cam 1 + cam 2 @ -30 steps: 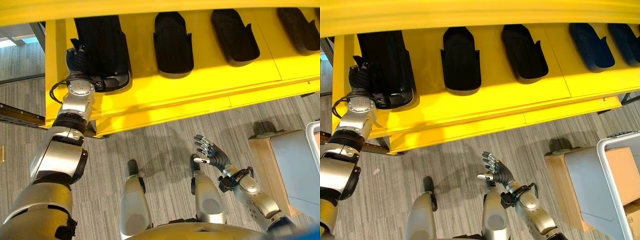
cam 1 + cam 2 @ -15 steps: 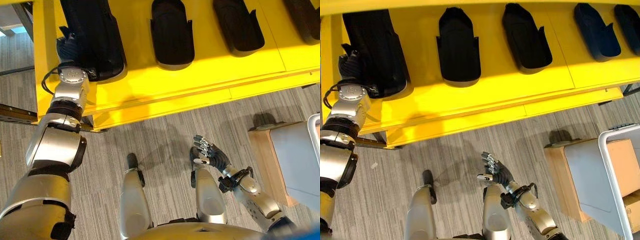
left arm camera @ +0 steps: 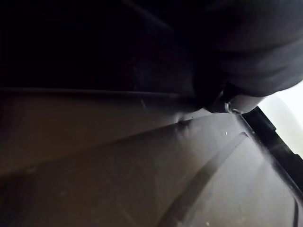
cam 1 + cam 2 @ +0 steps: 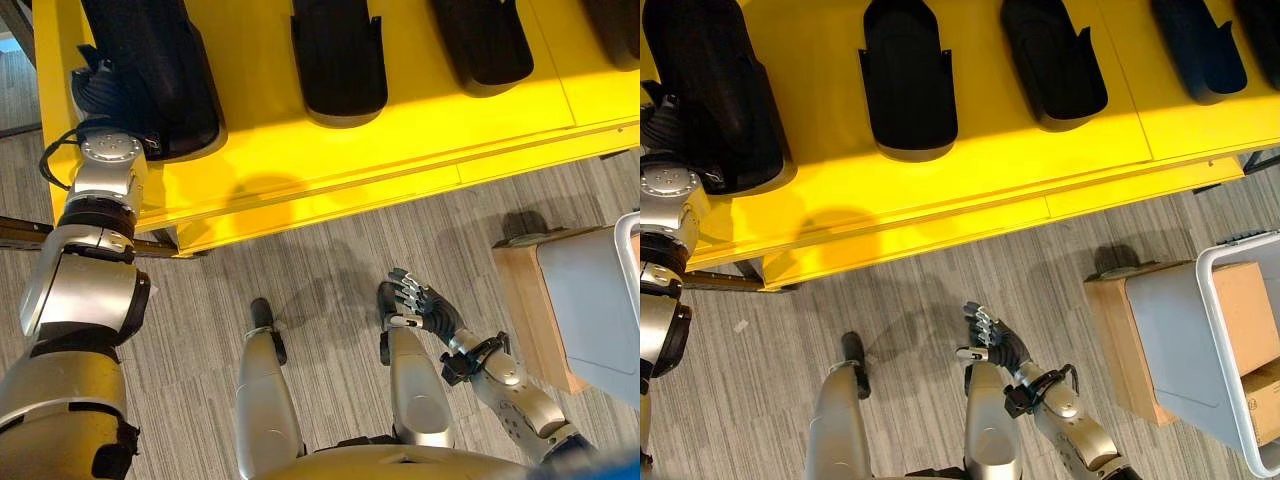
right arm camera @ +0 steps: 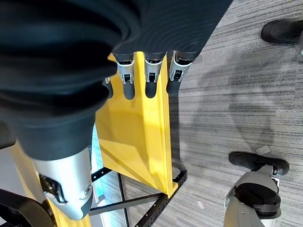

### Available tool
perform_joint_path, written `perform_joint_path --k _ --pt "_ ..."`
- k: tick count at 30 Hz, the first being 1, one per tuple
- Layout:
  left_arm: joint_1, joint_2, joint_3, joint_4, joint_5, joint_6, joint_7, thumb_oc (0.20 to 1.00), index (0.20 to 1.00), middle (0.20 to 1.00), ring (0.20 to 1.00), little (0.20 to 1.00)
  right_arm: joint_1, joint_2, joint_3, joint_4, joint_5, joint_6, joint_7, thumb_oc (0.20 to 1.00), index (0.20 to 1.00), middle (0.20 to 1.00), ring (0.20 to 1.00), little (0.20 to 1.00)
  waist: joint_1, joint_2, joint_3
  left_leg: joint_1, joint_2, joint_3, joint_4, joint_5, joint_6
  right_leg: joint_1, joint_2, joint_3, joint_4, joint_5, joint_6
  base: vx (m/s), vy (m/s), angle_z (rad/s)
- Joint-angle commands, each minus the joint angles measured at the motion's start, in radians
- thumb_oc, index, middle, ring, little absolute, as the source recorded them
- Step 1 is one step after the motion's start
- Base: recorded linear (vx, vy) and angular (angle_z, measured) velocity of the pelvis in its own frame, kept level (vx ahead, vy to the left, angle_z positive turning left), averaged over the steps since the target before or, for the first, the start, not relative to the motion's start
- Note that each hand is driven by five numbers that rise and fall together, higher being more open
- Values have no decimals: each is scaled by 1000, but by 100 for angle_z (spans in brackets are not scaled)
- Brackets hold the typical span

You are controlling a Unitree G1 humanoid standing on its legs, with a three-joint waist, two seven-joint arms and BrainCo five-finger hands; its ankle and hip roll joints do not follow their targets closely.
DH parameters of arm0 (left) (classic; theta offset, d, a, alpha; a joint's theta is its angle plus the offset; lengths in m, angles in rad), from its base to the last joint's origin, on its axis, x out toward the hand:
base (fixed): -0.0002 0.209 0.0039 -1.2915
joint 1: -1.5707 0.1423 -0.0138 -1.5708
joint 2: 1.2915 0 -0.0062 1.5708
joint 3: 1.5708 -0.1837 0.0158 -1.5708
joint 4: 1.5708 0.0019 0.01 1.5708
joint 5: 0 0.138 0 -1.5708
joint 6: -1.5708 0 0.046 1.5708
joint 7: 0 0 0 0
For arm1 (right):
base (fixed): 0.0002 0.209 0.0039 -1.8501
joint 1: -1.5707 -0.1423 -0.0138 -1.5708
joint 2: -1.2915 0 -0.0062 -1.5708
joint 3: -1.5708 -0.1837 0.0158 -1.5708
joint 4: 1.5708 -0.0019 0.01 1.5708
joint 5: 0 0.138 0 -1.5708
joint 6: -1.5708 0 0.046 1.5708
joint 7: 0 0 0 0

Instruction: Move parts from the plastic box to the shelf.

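My left hand (image 4: pixel 92 92) rests against the black part (image 4: pixel 150 70) on the yellow shelf (image 4: pixel 260 150), finger state indiscernible, probably gripping, while my right hand (image 4: pixel 998 345) hangs low with relaxed, spread fingers.

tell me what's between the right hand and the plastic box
In the right eye view, bare grey floor separates the right hand from a wooden stand, which carries the plastic box.

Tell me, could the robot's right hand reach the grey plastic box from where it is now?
Probably yes: the right hand hangs open over bare carpet, and nothing lies between it and the grey plastic box to its right.
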Motion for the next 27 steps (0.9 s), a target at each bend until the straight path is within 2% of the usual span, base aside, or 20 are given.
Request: perform_joint_path --k 1,9,10,11,12,15,16,17,18,27 --pt "-69 79 10 37 7 -49 12 200 200 200 200 200 47 -38 -25 -45 34 -44 17 1000 1000 1000 1000 1000 11 -12 -77 0 1 20 23 -18 18 -17 -38 -3 55 -24 13 0 0 0" --pt "-55 96 32 44 -8 -49 16 200 200 200 200 200 55 -44 -26 -48 41 -45 22 1000 1000 1000 1000 1000 15 -9 -77 -20 0 23 33 -23 22 -37 -38 2 60 -23 12 12 2 0" --pt "-55 95 33 46 -10 -49 15 200 200 200 200 200 57 -44 -25 -46 41 -45 24 1000 1000 1000 1000 1000 17 -6 -80 -10 4 18 37 -50 16 -30 -35 2 66 -44 16 11 14 -5" --pt "-55 95 35 44 -13 -50 16 200 200 200 200 200 57 -46 -26 -47 40 -45 24 1000 1000 1000 1000 1000 14 -8 -77 -25 1 22 35 -25 23 -45 -38 2 65 -24 12 90 13 -4" --pt "-54 95 35 45 -15 -50 15 200 200 200 200 200 58 -47 -27 -44 39 -45 23 1000 1000 1000 1000 1000 16 -5 -79 -14 5 18 39 -51 17 -37 -36 2 71 -45 16 12 12 -4" --pt "-50 90 47 42 -35 -56 16 200 200 200 200 200 63 -48 -29 -44 38 -45 23 1000 1000 1000 1000 1000 17 -3 -79 -18 5 18 42 -54 16 -42 -36 3 75 -47 15 30 2 -1" --pt "-49 90 46 43 -38 -54 13 388 388 388 388 388 65 -50 -31 -45 39 -45 23 1000 1000 1000 1000 1000 16 -2 -80 -20 5 17 43 -54 16 -46 -37 5 77 -47 15 0 0 0" --pt "-50 89 48 42 -43 -55 14 655 655 655 655 655 65 -52 -31 -46 38 -45 24 1000 1000 1000 1000 1000 16 -2 -81 -22 5 17 43 -54 16 -49 -37 6 79 -48 14 0 0 0" --pt "-52 88 48 40 -52 -57 13 1000 1000 1000 1000 1000 65 -54 -30 -47 37 -44 25 1000 1000 1000 1000 1000 15 -1 -81 -23 6 18 45 -55 16 -51 -37 6 83 -48 14 0 0 0" --pt "-50 88 67 34 -111 -72 5 1000 1000 1000 1000 1000 77 -65 -34 -50 37 -41 32 1000 1000 1000 1000 1000 17 8 -90 -23 2 19 47 -59 17 -61 -40 9 96 -53 15 0 0 0"
